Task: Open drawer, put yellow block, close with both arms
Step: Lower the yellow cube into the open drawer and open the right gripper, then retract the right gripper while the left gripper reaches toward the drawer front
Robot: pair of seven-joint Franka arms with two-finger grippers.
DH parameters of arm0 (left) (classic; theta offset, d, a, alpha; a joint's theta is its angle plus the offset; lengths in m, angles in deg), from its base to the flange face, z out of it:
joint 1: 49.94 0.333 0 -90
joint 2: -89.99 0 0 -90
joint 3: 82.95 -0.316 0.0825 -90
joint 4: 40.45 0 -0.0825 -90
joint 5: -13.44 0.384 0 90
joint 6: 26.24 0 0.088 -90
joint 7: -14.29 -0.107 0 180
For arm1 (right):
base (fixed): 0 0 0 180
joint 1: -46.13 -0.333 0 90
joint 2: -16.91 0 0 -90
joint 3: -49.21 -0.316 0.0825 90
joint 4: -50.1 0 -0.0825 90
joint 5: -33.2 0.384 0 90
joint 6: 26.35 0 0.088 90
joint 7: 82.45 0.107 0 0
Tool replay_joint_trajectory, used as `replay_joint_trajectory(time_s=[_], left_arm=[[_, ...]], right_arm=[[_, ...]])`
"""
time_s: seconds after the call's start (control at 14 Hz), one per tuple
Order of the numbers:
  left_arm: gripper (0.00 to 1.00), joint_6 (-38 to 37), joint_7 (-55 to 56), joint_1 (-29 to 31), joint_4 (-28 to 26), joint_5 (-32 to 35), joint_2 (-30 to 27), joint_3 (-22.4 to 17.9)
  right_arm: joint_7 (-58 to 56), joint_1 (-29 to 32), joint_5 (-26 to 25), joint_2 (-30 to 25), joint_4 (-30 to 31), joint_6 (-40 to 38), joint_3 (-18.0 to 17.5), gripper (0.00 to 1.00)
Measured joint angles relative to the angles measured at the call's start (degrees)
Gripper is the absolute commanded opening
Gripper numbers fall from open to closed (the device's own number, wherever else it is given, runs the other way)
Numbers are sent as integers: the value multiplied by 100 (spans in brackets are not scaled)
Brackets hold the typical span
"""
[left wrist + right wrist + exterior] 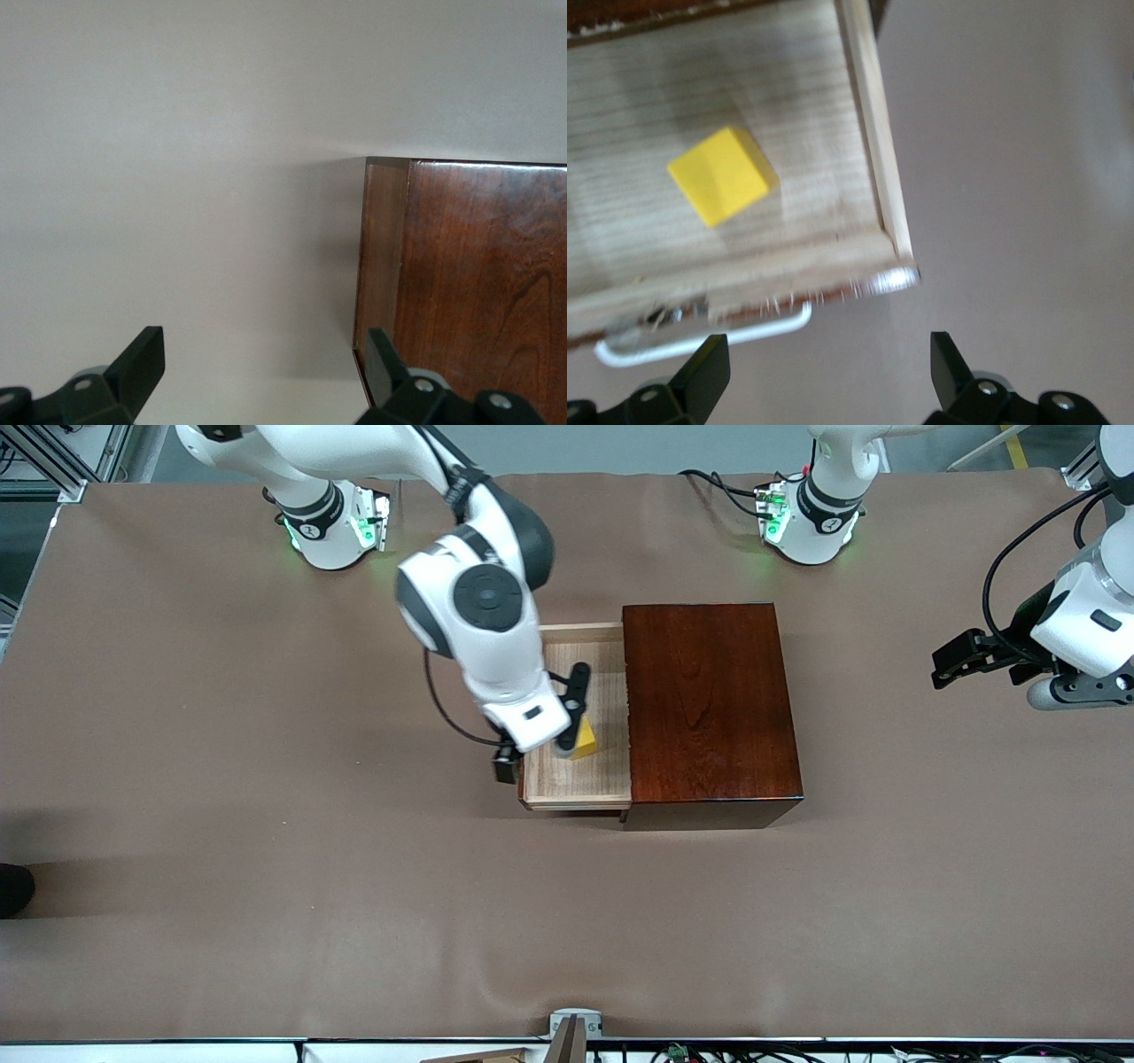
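Observation:
The drawer stands pulled out of the dark reddish-brown box toward the right arm's end of the table. The yellow block lies on the drawer floor, free of any finger. My right gripper hovers open and empty above the drawer's handle end. In the right wrist view the block rests in the drawer, and the white handle shows just above my right gripper. My left gripper waits open over the table beside the box; it sees the box's corner.
A brown cloth covers the table. A small metal fitting sits at the table edge nearest the front camera. A dark object shows at the right arm's end of the table.

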Motion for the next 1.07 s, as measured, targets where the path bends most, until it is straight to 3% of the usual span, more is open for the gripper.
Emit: replay_joint_trajectory(time_s=[0.5,1.07], left_arm=[[100,14,0,-102,41,0,0,44],[100,18,85,-1451,53,-6,175,242]], right_arm=[[2,1242,117,-740,14,-887,16,100],[809,2442,126,-997,286,-1136,37,100]])
